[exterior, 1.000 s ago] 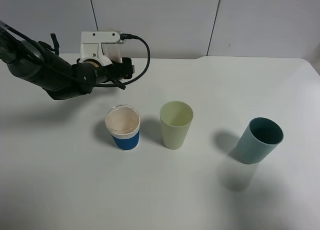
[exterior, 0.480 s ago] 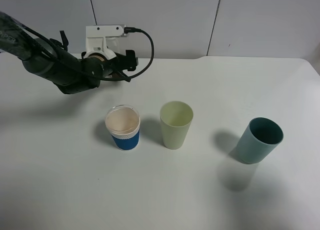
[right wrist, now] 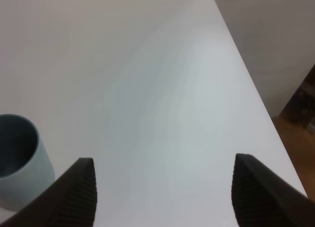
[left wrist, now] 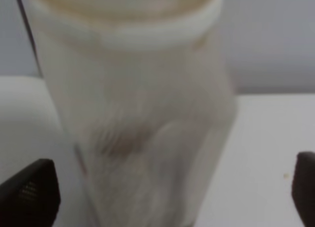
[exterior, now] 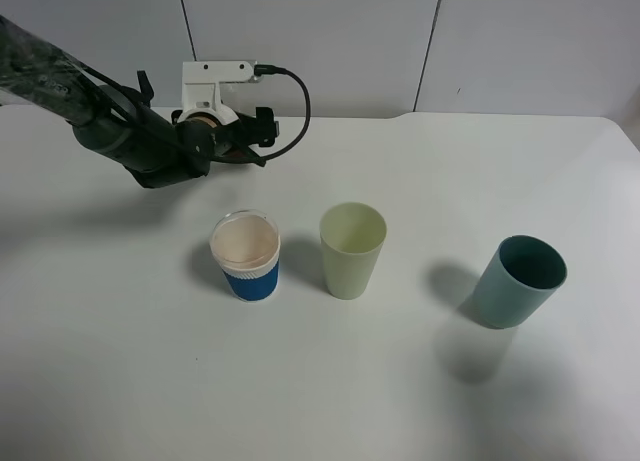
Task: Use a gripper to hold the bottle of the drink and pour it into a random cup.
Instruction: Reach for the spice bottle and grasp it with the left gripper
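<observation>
**Approach to the bottle, grasp not yet made.** The left gripper stands with its jaws wide apart, and its dark fingertips show only at the outer edges of the left wrist view. The bottle is upright between them and fills that view. Bare table shows between the bottle and one fingertip, so the jaws straddle it without clamping. A faint brown tint in the bottle's body may be the drink, but the blur forbids certainty. Over the last second the left arm has swung toward the far edge of the table and slightly rightward in the overhead view. This has brought the jaws around the bottle at the same width as before. The cup, pale yellow-green, has not moved. It stands upright near the table's middle, well apart from the bottle. It lies between the white cup with blue sleeve and the teal tumbler. The right gripper is likewise spread and empty, off beside the teal tumbler. The reach appears nearly complete. Closing on the bottle, lifting it and carrying it to the cup remain to be done.
</observation>
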`<act>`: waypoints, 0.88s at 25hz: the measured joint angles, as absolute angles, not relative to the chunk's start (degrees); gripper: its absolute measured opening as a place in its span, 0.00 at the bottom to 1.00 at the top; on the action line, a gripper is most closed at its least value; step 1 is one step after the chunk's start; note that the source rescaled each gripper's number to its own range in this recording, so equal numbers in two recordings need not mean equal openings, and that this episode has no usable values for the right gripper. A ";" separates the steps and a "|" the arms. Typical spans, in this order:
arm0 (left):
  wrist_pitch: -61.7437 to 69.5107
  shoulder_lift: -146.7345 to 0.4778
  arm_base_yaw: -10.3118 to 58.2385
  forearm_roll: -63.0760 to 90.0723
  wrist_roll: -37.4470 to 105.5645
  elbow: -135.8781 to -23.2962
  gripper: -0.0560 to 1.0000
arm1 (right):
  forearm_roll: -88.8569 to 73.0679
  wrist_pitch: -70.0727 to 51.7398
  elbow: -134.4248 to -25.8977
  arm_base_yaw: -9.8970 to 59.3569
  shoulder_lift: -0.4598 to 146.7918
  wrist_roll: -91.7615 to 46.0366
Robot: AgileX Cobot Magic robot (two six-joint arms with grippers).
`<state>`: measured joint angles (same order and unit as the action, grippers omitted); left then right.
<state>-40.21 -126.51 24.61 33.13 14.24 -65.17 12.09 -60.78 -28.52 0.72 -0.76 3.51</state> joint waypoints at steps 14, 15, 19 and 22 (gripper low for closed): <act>-42.96 -130.09 23.40 31.68 13.12 -66.68 0.93 | 12.09 -60.78 -28.52 0.72 -0.76 3.51; -43.05 -130.38 23.40 31.40 13.13 -67.24 0.93 | 12.09 -60.78 -28.52 0.72 -0.76 3.51; -43.95 -131.99 23.40 30.23 13.13 -69.25 0.92 | 12.09 -60.78 -28.52 0.72 -0.76 3.51; -45.82 -133.62 23.40 30.17 13.13 -70.27 0.87 | 12.09 -60.78 -28.52 0.72 -0.76 3.51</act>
